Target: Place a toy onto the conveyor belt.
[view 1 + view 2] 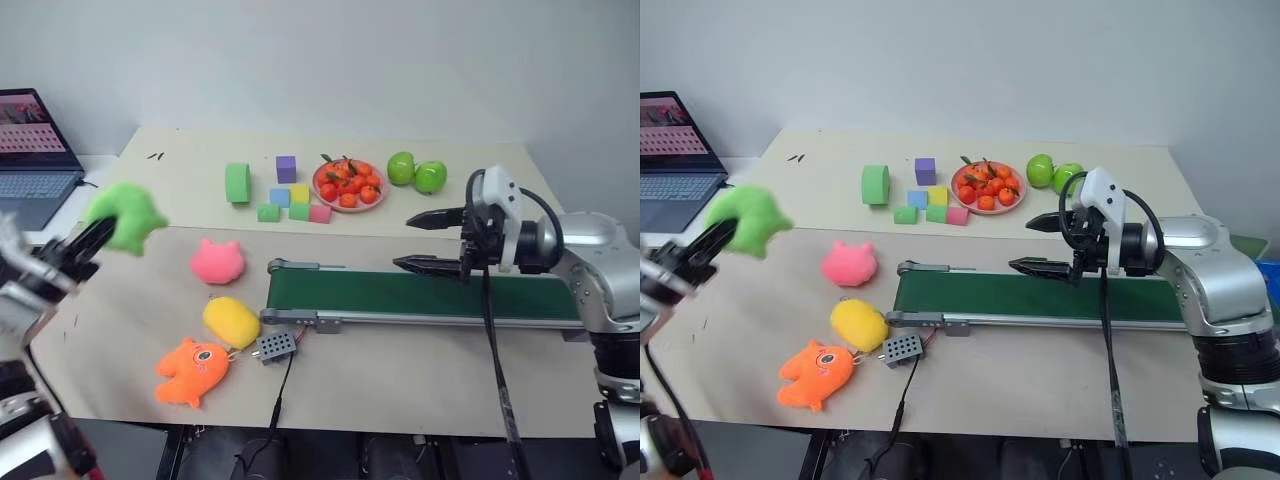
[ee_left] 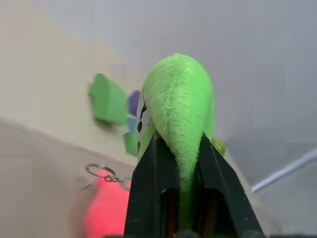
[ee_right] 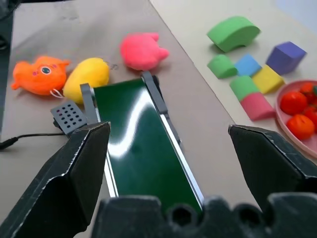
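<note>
The lime-green plush toy [image 1: 125, 215] hangs in the air above the table's left edge, pinched between the black fingers of my left gripper [image 1: 100, 235], which is shut on it. The left wrist view shows the toy [image 2: 177, 106] squeezed between the two fingers, its small drawn face turned sideways. The dark green conveyor belt [image 1: 420, 295] lies in its silver frame across the right half of the table. My right gripper [image 1: 428, 243] hovers open over the belt's middle, nothing between its fingers. Below that gripper the belt [image 3: 143, 148] stretches away.
On the table left of the belt lie a pink plush [image 1: 218, 261], a yellow plush [image 1: 232, 321] and an orange fish plush [image 1: 192, 370]. Foam blocks [image 1: 285, 195], a plate of small oranges [image 1: 349, 183] and green apples [image 1: 416, 172] sit at the back. A laptop [image 1: 35, 155] stands far left.
</note>
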You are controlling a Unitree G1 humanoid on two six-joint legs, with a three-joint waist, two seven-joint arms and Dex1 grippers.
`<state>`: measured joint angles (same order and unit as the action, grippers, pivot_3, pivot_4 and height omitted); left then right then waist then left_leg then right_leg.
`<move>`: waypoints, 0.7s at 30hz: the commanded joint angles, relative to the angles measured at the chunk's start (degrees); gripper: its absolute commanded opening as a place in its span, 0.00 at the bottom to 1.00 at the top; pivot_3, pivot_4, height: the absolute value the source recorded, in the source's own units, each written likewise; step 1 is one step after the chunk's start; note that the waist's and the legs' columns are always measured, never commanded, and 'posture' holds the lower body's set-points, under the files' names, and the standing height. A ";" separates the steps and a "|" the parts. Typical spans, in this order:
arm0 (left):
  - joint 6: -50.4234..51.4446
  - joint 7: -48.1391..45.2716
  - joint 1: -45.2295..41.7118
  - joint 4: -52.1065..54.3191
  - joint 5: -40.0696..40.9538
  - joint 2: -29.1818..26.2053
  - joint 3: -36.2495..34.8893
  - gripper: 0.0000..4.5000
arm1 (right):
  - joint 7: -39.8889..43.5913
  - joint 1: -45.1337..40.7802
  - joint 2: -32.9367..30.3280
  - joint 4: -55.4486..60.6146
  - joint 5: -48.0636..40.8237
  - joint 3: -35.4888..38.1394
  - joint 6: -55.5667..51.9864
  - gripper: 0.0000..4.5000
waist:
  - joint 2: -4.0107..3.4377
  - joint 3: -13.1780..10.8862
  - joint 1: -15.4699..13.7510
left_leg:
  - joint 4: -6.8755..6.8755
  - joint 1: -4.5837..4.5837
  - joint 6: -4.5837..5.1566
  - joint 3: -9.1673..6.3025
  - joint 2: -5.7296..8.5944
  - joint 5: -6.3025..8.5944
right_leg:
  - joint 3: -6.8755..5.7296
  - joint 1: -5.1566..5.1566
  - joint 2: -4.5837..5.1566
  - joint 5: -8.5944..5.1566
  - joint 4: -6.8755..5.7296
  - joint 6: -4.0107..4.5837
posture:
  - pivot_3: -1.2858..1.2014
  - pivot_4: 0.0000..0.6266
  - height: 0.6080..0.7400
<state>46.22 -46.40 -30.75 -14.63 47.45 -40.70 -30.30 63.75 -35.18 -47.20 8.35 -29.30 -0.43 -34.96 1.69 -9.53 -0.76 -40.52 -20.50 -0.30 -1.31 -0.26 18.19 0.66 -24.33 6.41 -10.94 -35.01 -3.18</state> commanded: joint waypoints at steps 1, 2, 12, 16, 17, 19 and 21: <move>-8.98 0.63 -1.17 11.01 -9.06 -0.97 9.57 0.02 | 0.46 -0.81 -0.37 0.32 0.85 0.58 1.83 1.00 | 0.00 0.00 0.54 | 0.00 -0.02 -0.03 0.00 0.01 -0.01 | 0.03 -0.03 -0.01 0.00 0.02 0.00 | 0.52 0.24 0.99; -14.84 -0.53 0.24 12.12 -15.72 -3.11 14.48 0.02 | 0.52 -0.76 -0.41 0.60 0.96 0.46 1.87 1.00 | -0.01 0.00 1.06 | 0.05 -0.01 -0.02 0.02 0.02 -0.01 | 0.07 -0.06 -0.01 0.00 0.02 0.00 | 0.52 0.24 0.99; -65.54 3.30 1.32 10.80 -48.78 -4.91 30.08 0.02 | -0.94 1.58 0.13 2.15 0.62 1.72 1.20 1.00 | -0.03 -0.02 1.71 | 0.66 0.08 0.05 0.21 0.02 0.02 | 0.12 -0.29 -0.03 -0.01 0.30 0.02 | 0.52 0.24 0.99; -84.67 8.14 2.69 8.44 -61.14 -5.59 34.68 0.02 | -1.79 2.33 0.22 2.89 0.40 2.06 0.88 1.00 | -0.04 -0.03 1.38 | 0.64 0.05 0.05 0.23 0.04 0.02 | 0.12 -0.29 -0.01 -0.01 0.33 0.02 | 0.52 0.24 0.99; -89.34 9.92 3.15 7.95 -63.71 -5.35 35.56 0.02 | -2.09 2.51 0.17 3.09 0.32 2.11 0.64 1.00 | -0.04 -0.03 1.39 | 0.64 0.05 0.06 0.22 0.04 0.02 | 0.11 -0.29 -0.01 -0.01 0.33 0.01 | 0.52 0.24 0.99; -96.03 12.50 3.45 6.82 -68.48 -4.70 37.74 0.02 | -2.27 3.25 -0.33 3.52 0.34 2.26 0.39 1.00 | -0.04 -0.03 1.38 | 0.64 0.06 0.07 0.22 0.04 0.03 | 0.10 -0.29 -0.01 -0.02 0.33 0.01 | 0.52 0.24 0.99; -98.76 14.19 2.89 5.07 -70.69 -3.60 39.32 0.02 | -2.47 3.69 -0.49 3.73 0.30 2.47 0.38 1.00 | -0.04 -0.03 1.30 | 0.64 0.05 0.08 0.23 0.04 0.03 | 0.10 -0.29 0.00 -0.01 0.33 0.01 | 0.52 0.24 0.99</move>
<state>-49.38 -34.33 -27.01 -9.11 -21.61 -44.42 8.82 61.57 -31.19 -46.78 10.03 -28.22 -0.40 -34.50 1.65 -9.56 0.54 -39.90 -20.47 -0.21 -1.09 -0.22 18.22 0.75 -24.62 6.40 -10.95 -34.69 -3.17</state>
